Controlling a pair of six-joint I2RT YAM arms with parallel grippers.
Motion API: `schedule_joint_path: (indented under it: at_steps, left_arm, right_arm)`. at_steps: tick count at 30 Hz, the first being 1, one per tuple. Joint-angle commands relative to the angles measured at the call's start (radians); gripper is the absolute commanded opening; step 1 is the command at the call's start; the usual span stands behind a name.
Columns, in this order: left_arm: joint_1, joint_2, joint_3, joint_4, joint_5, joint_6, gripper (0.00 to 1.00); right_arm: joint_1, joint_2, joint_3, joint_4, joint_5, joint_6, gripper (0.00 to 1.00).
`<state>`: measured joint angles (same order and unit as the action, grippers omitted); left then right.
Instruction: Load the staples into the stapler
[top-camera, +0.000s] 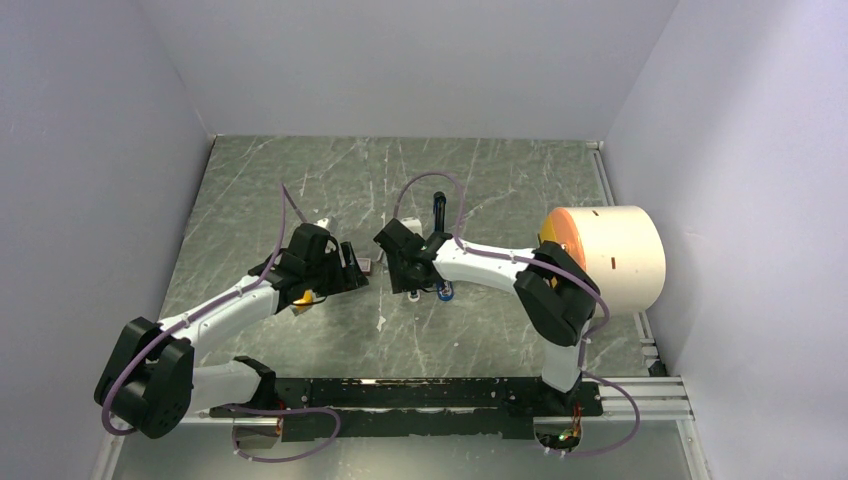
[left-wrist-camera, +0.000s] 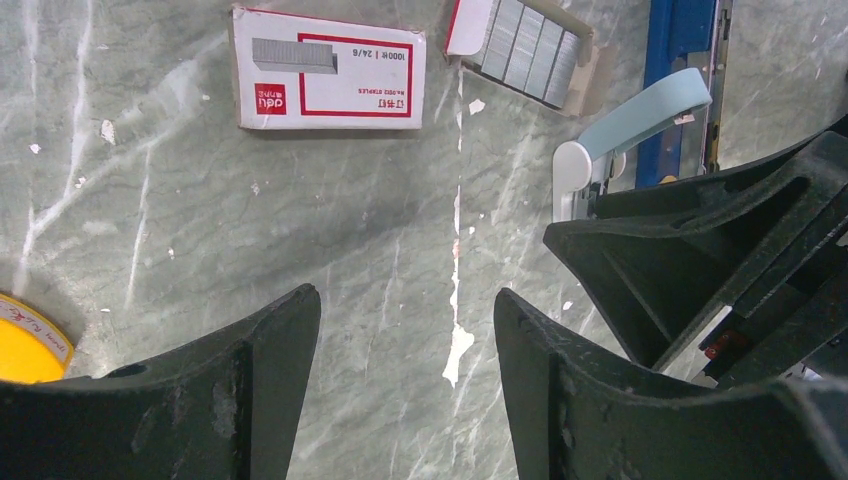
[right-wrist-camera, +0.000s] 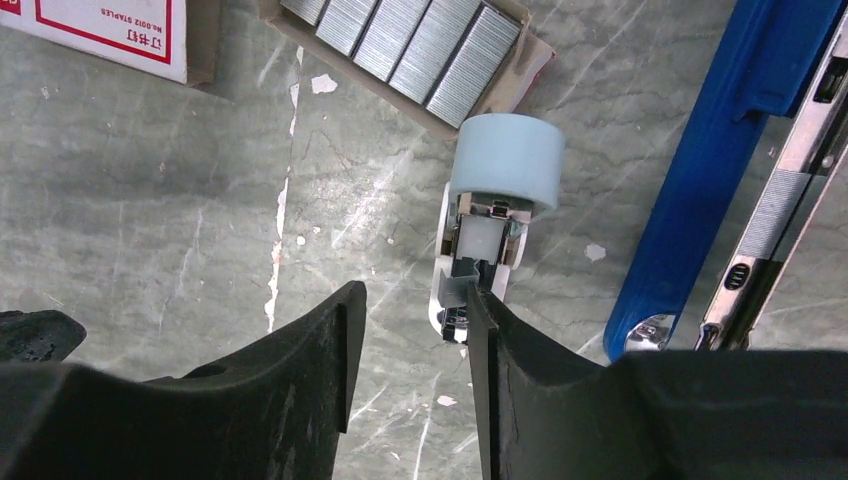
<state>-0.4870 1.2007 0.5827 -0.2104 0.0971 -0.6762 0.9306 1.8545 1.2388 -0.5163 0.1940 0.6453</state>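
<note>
Your left gripper (left-wrist-camera: 405, 300) and right gripper (right-wrist-camera: 412, 300) both hang spread, gripping nothing. The staples (right-wrist-camera: 405, 45) lie in their tray (right-wrist-camera: 535, 62) on the table (right-wrist-camera: 150, 200), near the opened blue stapler (right-wrist-camera: 720, 170). Expect light, slippery strips that snap easily, so pinch one gently by its long sides.

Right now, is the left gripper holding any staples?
No, the left gripper is open and empty, and the staples lie well beyond its tips.
</note>
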Motion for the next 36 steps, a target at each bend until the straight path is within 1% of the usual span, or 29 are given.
schedule_joint_path:
  at_steps: [1,9,16,20,30,36]
  left_arm:
    - [0.005,-0.004,0.022,-0.001,-0.022,0.015,0.69]
    - [0.006,-0.004,0.020,0.000,-0.025,0.013,0.69]
    - [0.005,-0.004,0.019,0.000,-0.028,0.013,0.69]
    - [0.005,-0.004,0.017,0.002,-0.030,0.012,0.69]
    - [0.005,-0.003,0.016,0.000,-0.033,0.014,0.69]
    - [0.006,0.002,0.017,0.002,-0.031,0.014,0.69]
  right_arm:
    - [0.001,0.027,-0.002,0.023,-0.004,-0.006,0.45]
    - [-0.001,-0.001,-0.016,0.035,-0.007,-0.001,0.41]
    - [0.000,-0.031,-0.016,0.024,0.035,0.010,0.38]
    - [0.002,-0.023,-0.010,0.011,0.051,0.011,0.35]
    - [0.003,-0.001,0.013,-0.027,0.097,0.028,0.23]
    - [0.005,-0.017,0.018,-0.039,0.117,0.036,0.20]
